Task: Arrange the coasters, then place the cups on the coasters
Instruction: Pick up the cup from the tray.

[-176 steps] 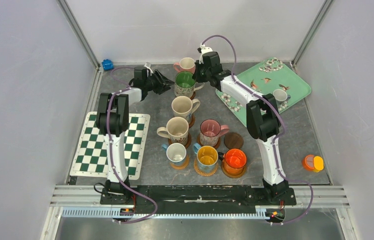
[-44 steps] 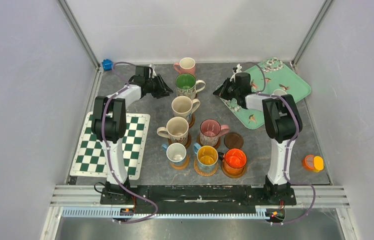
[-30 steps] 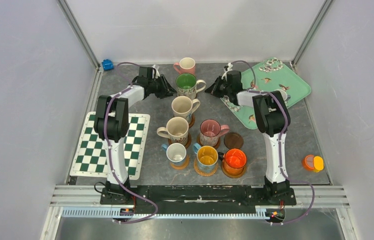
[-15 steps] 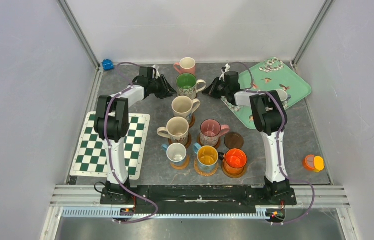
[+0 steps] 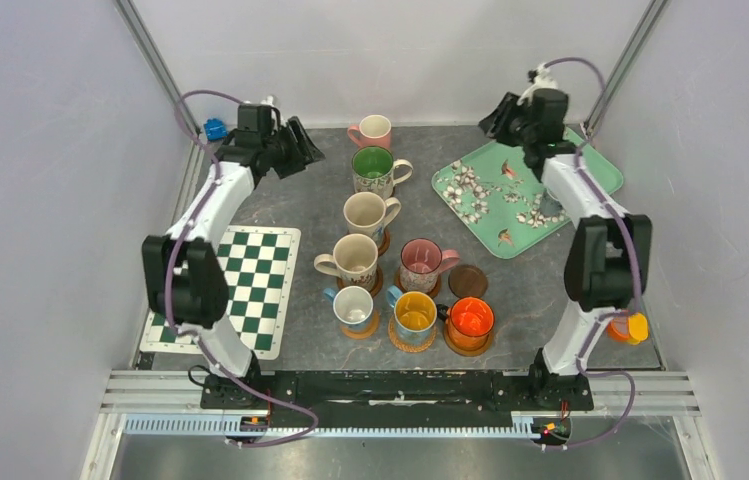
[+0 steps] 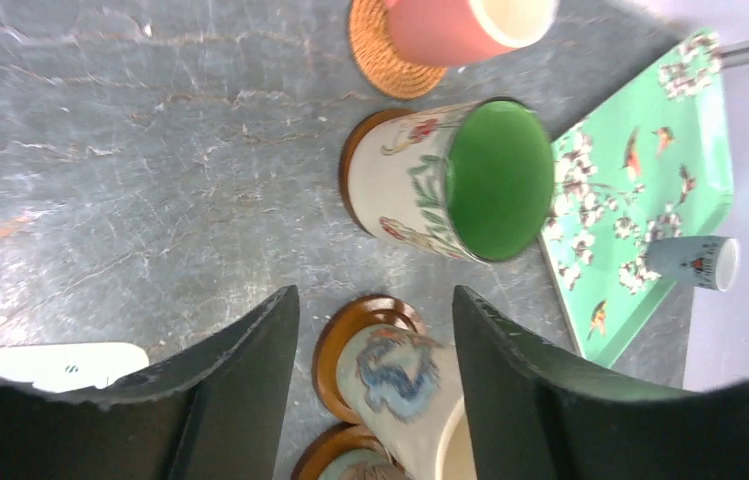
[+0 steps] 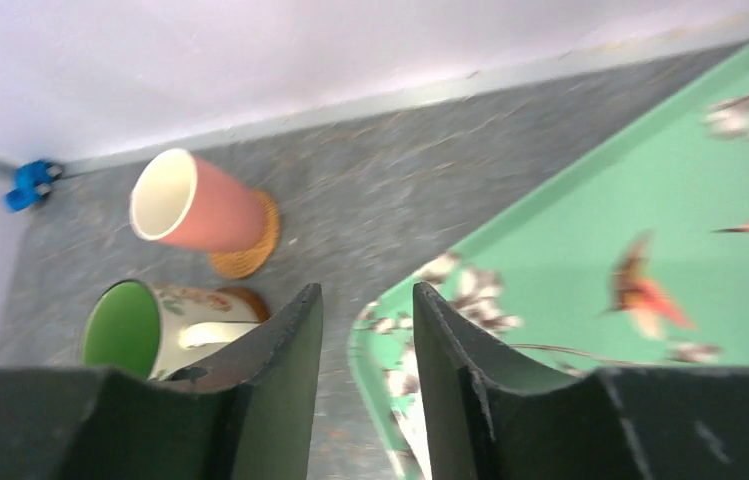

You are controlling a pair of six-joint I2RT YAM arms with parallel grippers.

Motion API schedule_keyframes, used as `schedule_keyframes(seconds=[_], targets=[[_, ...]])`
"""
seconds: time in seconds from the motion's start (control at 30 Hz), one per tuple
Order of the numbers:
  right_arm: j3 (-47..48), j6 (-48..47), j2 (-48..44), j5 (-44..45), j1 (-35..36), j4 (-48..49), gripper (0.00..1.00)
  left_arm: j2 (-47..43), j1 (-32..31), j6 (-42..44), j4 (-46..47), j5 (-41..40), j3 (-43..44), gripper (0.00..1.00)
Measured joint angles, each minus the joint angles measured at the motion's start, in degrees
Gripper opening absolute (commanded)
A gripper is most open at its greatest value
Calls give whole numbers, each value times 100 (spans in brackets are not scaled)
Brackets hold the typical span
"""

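Eight cups stand on coasters mid-table: pink (image 5: pixel 373 131) on a woven disc, green-inside (image 5: pixel 374 168), two cream (image 5: pixel 366 213) (image 5: pixel 354 258), pink speckled (image 5: pixel 420 263), and a front row of small white-blue (image 5: pixel 354 308), blue-yellow (image 5: pixel 415 315) and orange (image 5: pixel 470 322). One brown coaster (image 5: pixel 468 281) lies bare. A small grey-blue cup (image 6: pixel 695 262) stands on the tray. My left gripper (image 5: pixel 300 150) (image 6: pixel 375 295) hangs open and empty, raised left of the green-inside cup (image 6: pixel 470 180). My right gripper (image 5: pixel 500 115) (image 7: pixel 367 290) is open and empty above the tray's back-left edge.
The mint floral tray (image 5: pixel 590 160) lies at the back right. A green-white checkered mat (image 5: pixel 250 270) lies at the left under the left arm. A blue object (image 5: pixel 214 129) sits in the back-left corner, an orange-yellow item (image 5: pixel 627 326) at the right front. Walls close three sides.
Both arms have lifted and pulled outward. The left gripper left the green-inside cup's side and opened wider. The right gripper rose from the tray's left edge toward the back and opened.
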Motion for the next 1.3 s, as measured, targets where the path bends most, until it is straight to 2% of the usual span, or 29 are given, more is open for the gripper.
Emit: schedule_keyframes(seconds=[0.03, 0.07, 0.27, 0.47, 0.67, 0.87, 1.3], targets=[[0, -243, -258, 212, -105, -195, 47, -278, -2, 55, -72, -37, -24, 95], [-2, -455, -481, 382, -201, -372, 49, -546, -4, 122, -125, -66, -79, 99], [35, -1480, -1019, 1051, -699, -1213, 52, -2181, -37, 343, -376, -72, -822, 100], [435, -2234, -540, 1906, -892, -2352, 51, -3405, -203, 411, -479, 96, -2326, 100], [614, -2715, -81, 2133, -898, -2990, 47, -4227, -267, 671, -599, 227, -3460, 100], [654, -2916, 15, 2164, -931, -3300, 47, -4577, -267, 922, -693, 197, -3639, 100], [369, -3010, 15, 2203, -1141, -3351, 42, -4603, -289, 994, -706, 179, -3639, 100]])
